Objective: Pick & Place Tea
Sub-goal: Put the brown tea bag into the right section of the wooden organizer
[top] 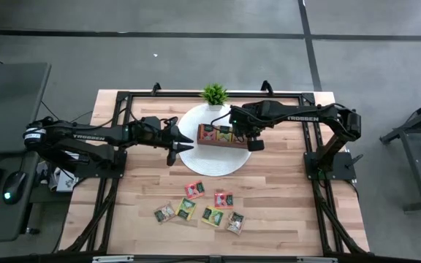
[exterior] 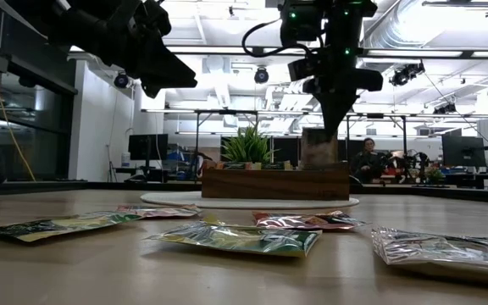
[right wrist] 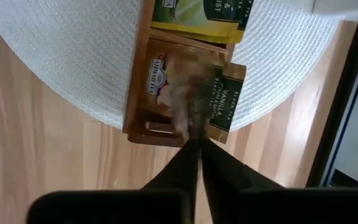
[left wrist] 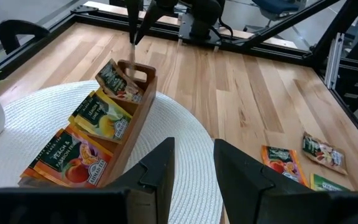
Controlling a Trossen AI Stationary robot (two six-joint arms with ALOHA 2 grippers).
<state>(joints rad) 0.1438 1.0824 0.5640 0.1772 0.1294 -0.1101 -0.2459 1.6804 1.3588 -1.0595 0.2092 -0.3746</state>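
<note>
Wooden desk [top: 283, 219] carries a tray [top: 224, 136] on a white mat [top: 210, 157]. Right hand [right wrist: 199, 148], fingers nearly together, pinches a tea sachet [right wrist: 191, 93] over the tray's end compartment. Left hand [left wrist: 193, 163] hovers nearby, part open, empty.

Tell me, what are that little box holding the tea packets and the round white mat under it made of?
The box looks like brown wood with a smooth finish: grain shows along its side. The round mat looks woven, perhaps paper or plastic fibre, matte white with a fine ribbed texture. The packets seem to be glossy printed foil or paper.

Table [top: 283, 212] (mat [top: 196, 162], sachets [top: 203, 207])
</note>
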